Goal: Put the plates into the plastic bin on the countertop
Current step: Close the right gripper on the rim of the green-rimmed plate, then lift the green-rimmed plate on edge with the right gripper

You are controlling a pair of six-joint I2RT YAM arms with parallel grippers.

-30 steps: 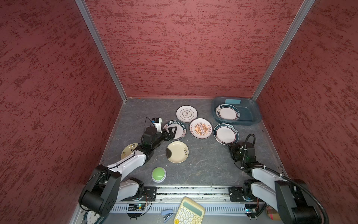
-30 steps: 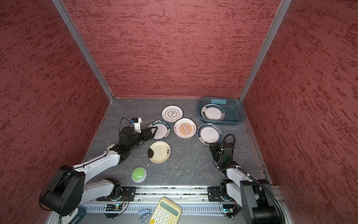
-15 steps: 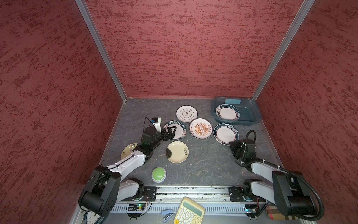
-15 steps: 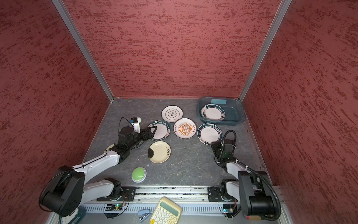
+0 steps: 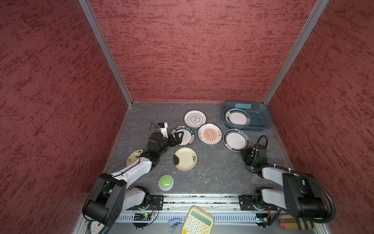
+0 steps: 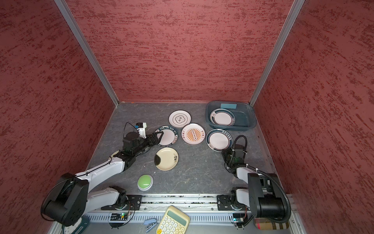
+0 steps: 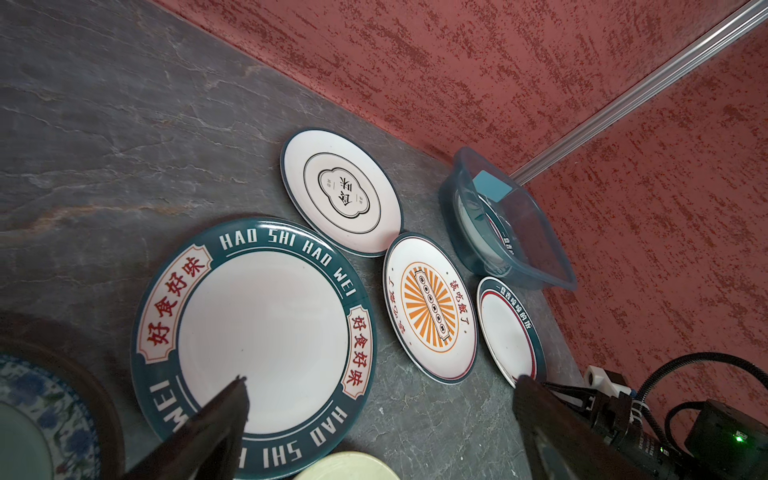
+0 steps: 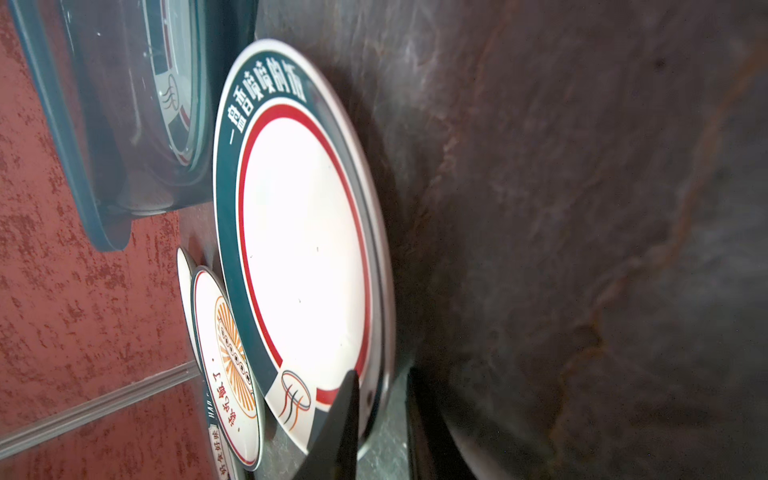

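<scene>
A white plate with a dark-green rim (image 5: 235,139) lies on the countertop (image 5: 214,172) just in front of the plastic bin (image 5: 267,121). My right gripper (image 5: 243,151) (image 8: 381,372) is closing around its near rim, one finger on the face and the other under the edge. A similar plate (image 5: 237,118) lies in the bin. My left gripper (image 5: 180,136) (image 7: 380,380) hangs open over the lettered green-rimmed plate (image 7: 266,324). The orange-print plate (image 5: 209,134), a white plate (image 5: 194,119) and a cream plate (image 5: 185,159) lie between. Another cream plate (image 5: 134,157) shows under the left arm.
A green dome button (image 5: 166,182) sits near the front rail. A blue-flowered plate (image 7: 41,415) lies beneath the left wrist. A calculator (image 5: 197,221) and a stapler (image 5: 175,223) lie off the counter in front. Red walls close in three sides.
My right gripper's jaws have narrowed around the green-rimmed plate's near edge, and the wrist has shifted slightly toward it. The left arm has stayed put, open.
</scene>
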